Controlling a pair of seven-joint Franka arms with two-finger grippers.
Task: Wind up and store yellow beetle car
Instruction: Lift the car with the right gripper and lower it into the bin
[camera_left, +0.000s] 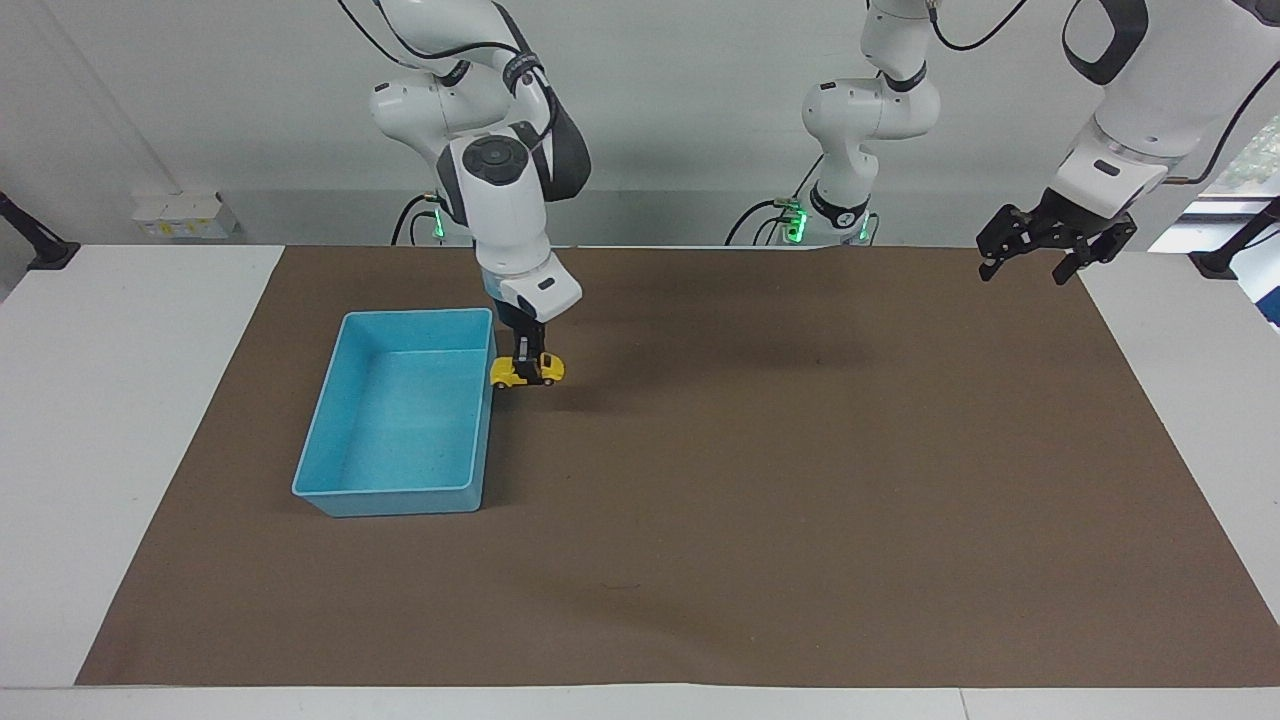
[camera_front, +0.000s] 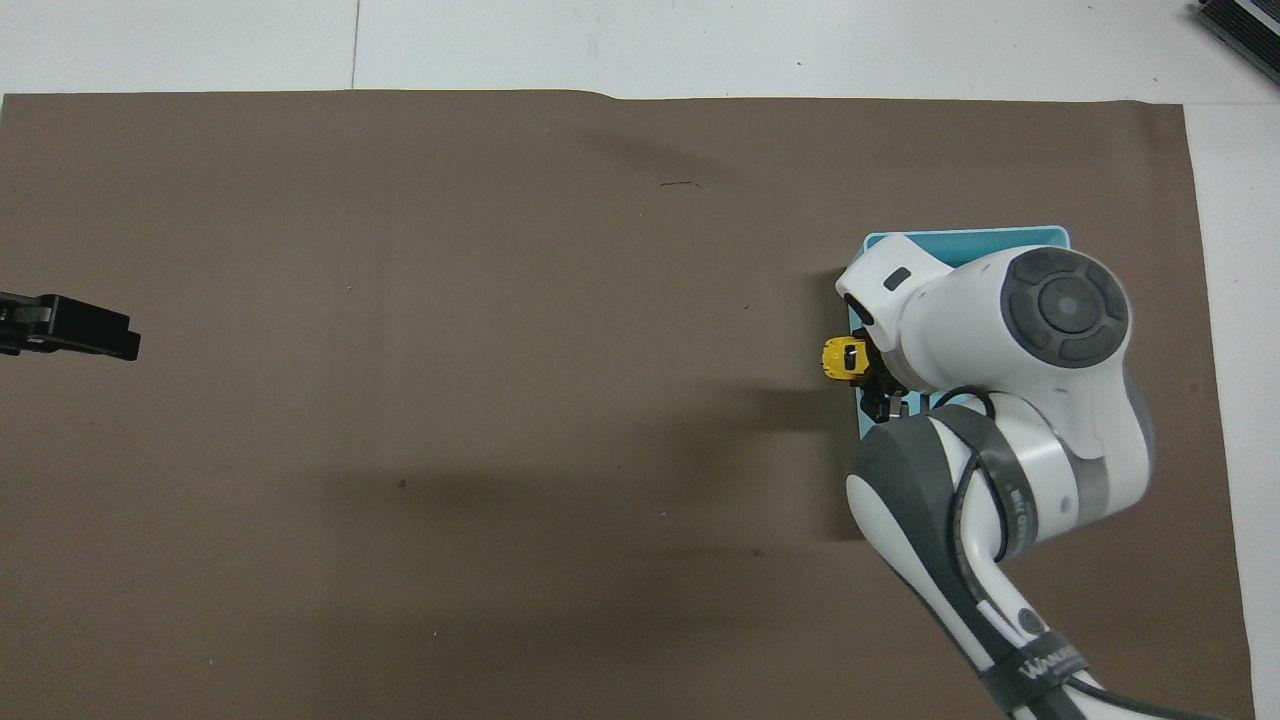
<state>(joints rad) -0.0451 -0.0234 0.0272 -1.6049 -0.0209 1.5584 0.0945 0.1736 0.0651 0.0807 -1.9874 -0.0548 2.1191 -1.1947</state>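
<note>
My right gripper (camera_left: 527, 362) is shut on the yellow beetle car (camera_left: 527, 371) and holds it in the air. The car hangs level with the rim of the blue bin (camera_left: 390, 497), at the bin's long wall toward the left arm's end. In the overhead view the car (camera_front: 843, 358) pokes out from under the right gripper (camera_front: 868, 375), right at that wall. The right arm hides most of the bin (camera_front: 990, 235) there. My left gripper (camera_left: 1035, 255) is open and empty. It waits in the air over the mat's edge at the left arm's end, and its tip shows in the overhead view (camera_front: 70, 328).
A brown mat (camera_left: 760, 480) covers most of the white table (camera_left: 120, 420). The bin holds nothing that I can see in the facing view.
</note>
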